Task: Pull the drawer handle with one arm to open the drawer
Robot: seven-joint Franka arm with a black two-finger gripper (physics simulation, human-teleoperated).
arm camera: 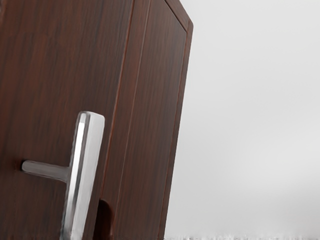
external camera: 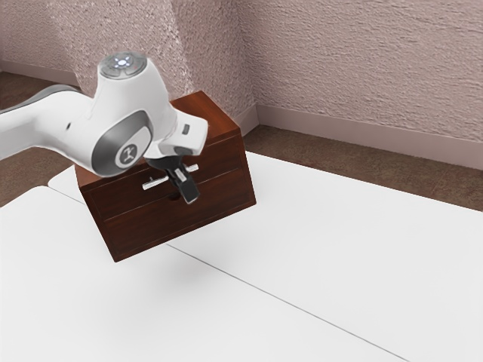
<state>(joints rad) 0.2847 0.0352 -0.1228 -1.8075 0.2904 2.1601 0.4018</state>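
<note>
A dark brown wooden drawer box (external camera: 170,177) stands on the white table (external camera: 324,256), toward the exterior view's left. A silver bar handle (external camera: 170,175) sticks out from its front on short posts. The drawer front looks flush with the box. My black gripper (external camera: 185,190) hangs from the white hand right in front of that face, crossing the handle near its middle. In the wrist view the handle (arm camera: 82,175) stands very close, off to one side of the hand, against the wood front (arm camera: 60,75).
The white table stretches wide toward the exterior view's right and front, with a thin seam (external camera: 287,302) running across it. A textured pink wall with a baseboard (external camera: 362,132) and brown floor lie behind the box.
</note>
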